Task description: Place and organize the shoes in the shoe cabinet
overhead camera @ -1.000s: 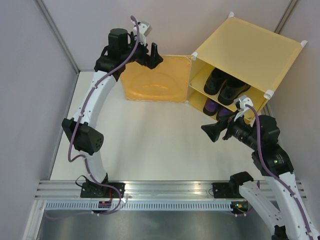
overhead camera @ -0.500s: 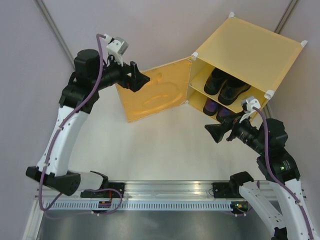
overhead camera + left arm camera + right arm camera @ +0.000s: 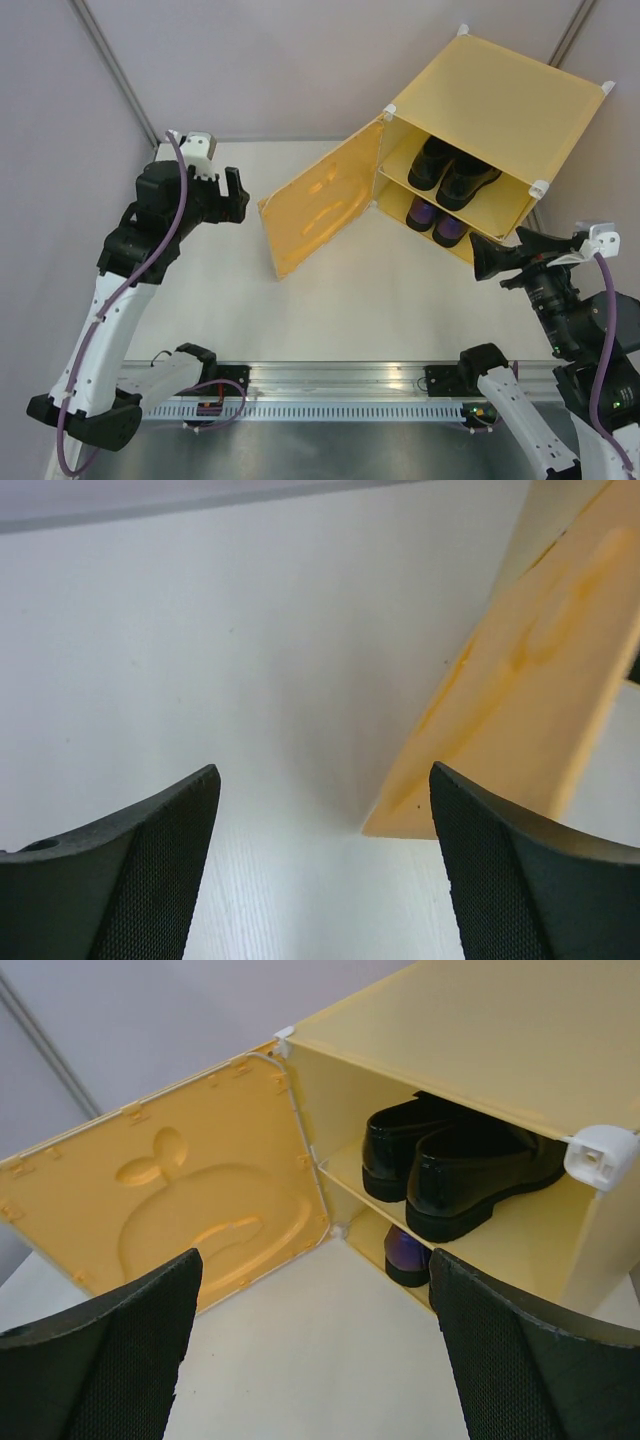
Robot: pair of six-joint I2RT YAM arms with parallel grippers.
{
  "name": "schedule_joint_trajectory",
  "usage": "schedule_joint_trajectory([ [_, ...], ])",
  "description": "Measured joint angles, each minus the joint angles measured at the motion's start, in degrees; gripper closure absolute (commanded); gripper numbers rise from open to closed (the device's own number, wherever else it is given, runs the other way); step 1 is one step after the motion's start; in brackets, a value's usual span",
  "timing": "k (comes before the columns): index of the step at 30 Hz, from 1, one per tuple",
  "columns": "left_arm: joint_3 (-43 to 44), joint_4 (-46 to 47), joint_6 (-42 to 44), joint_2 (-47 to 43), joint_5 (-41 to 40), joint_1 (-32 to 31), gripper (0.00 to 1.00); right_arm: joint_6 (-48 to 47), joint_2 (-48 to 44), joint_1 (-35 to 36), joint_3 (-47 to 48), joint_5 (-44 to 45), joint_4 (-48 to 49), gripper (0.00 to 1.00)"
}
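Note:
The yellow shoe cabinet (image 3: 500, 95) stands at the back right with its apple-embossed door (image 3: 320, 208) swung part open. The black pair (image 3: 452, 170) sits on the inner shelf and the dark purple pair (image 3: 436, 220) below it. In the right wrist view I see the black pair (image 3: 455, 1165), one purple shoe (image 3: 408, 1257) and the door (image 3: 185, 1200). My left gripper (image 3: 235, 195) is open and empty, left of the door, whose edge (image 3: 520, 680) shows in the left wrist view. My right gripper (image 3: 495, 258) is open and empty in front of the cabinet.
Grey walls close in the white table (image 3: 330, 300) on the left and back. An aluminium rail (image 3: 330, 385) carrying the arm bases runs along the near edge. The cabinet fills the back right corner.
The left arm has swung left and toward me, away from the door. The door has swung further toward the cabinet. The right gripper has drawn back to the right, away from the cabinet opening.

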Motion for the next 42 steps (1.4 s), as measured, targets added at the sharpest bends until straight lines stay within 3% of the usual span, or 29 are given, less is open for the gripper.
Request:
schedule_joint_trajectory([
  [5,-2.3,-2.6,-0.6,-0.1,-1.0,0.0,0.14,0.1,-0.7,0.0,0.0,3.6,-0.7,0.02],
  [10,-4.0,-3.0,-2.3,0.6,6.8,-1.6,0.14,0.2,-1.1,0.0,0.0,5.4,-1.4,0.02],
  [17,-4.7,-1.1,-6.9,7.8,9.6,-17.5,0.14,0.3,-1.5,0.0,0.0,6.3,-1.8,0.02],
  [22,-3.9,3.5,-10.9,15.0,10.6,-24.1,0.12,0.3,-2.5,0.0,0.0,6.4,-1.8,0.02],
  [28,3.4,11.7,-14.6,26.7,10.7,-31.2,0.09,0.3,-3.4,0.0,-0.2,6.6,-1.8,0.02],
  [32,14.6,16.9,-17.1,38.3,10.6,-35.0,0.06,0.3,-3.9,0.0,-0.3,6.6,-1.9,0.02],
  [36,25.6,20.9,-18.8,48.8,9.5,-36.5,0.05,0.3,-4.1,0.0,-0.3,6.6,-2.0,0.02],
  [42,32.9,22.8,-19.3,55.8,3.8,-36.4,0.04,0.3,-4.1,0.0,-0.3,6.4,-2.8,0.02],
])
